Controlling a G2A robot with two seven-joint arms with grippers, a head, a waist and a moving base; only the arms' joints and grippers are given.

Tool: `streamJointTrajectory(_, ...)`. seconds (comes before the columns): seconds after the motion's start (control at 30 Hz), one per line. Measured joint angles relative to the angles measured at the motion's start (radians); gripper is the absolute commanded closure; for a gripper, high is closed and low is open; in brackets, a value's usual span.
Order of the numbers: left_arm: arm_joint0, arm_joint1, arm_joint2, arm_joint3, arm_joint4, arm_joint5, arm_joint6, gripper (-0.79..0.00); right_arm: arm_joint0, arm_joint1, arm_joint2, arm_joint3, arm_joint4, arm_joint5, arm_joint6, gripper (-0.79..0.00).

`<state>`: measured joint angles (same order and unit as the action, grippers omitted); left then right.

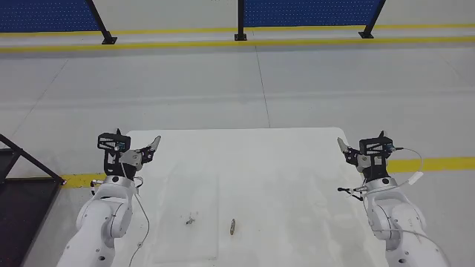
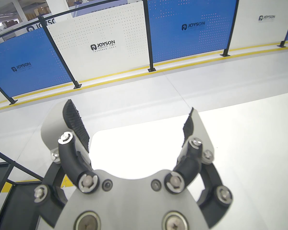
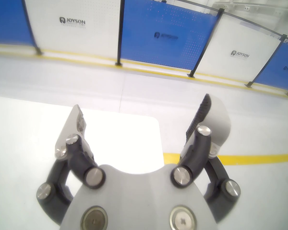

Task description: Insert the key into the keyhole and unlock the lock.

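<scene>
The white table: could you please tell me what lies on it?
Two small things lie on the white rectangular table, apart: a greyish metal piece and a brownish oblong piece. Nothing covers them.

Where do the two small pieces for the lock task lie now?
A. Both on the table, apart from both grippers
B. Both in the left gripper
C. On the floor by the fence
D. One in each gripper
A: the grey piece and the brownish piece lie on the table near its front edge, while the left gripper and the right gripper are open and empty at the far corners.
</scene>
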<state>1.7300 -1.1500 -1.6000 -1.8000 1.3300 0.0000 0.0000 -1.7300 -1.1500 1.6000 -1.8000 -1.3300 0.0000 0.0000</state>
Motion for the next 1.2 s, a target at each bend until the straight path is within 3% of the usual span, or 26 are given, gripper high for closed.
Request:
streamJointTrajectory(0.3,0.002,0.0,0.001,0.001,-0.005,-0.01,-0.01,-0.785,0.0,0.0,0.0,0.0,0.0,0.0,0.0,-0.785)
streamJointTrajectory(0.4,0.027,0.004,-0.017,-0.018,-0.062,-0.112,-0.066,-0.785,0.0,0.0,0.0,0.0,0.0,0.0,0.0,-0.785)
streamJointTrajectory(0.57,0.138,0.023,-0.102,-0.095,-0.198,-0.376,-0.25,-0.785,0.0,0.0,0.0,0.0,0.0,0.0,0.0,-0.785)
streamJointTrajectory(0.77,0.227,0.036,-0.093,-0.184,-0.244,-0.531,-0.523,-0.785,0.0,0.0,0.0,0.0,0.0,0.0,0.0,-0.785)
streamJointTrajectory(0.93,0.24,0.04,-0.016,-0.242,-0.195,-0.514,-0.697,-0.785,0.0,0.0,0.0,0.0,0.0,0.0,0.0,-0.785)
streamJointTrajectory(1.0,0.236,0.039,0.018,-0.247,-0.2,-0.487,-0.748,-0.739,0.0,0.0,0.0,0.0,0.0,0.0,0.0,-0.785)
streamJointTrajectory(1.07,0.222,0.038,0.057,-0.245,-0.211,-0.463,-0.817,-0.742,0.0,0.0,0.0,0.0,0.0,0.0,0.0,-0.785)
streamJointTrajectory(1.1,0.214,0.038,0.071,-0.242,-0.211,-0.451,-0.844,-0.779,0.0,0.0,0.0,0.0,0.0,0.0,0.0,-0.785)
streamJointTrajectory(1.2,0.187,0.035,0.12,-0.219,-0.209,-0.404,-0.911,-0.662,0.0,0.0,0.0,0.0,0.0,0.0,0.0,-0.785)
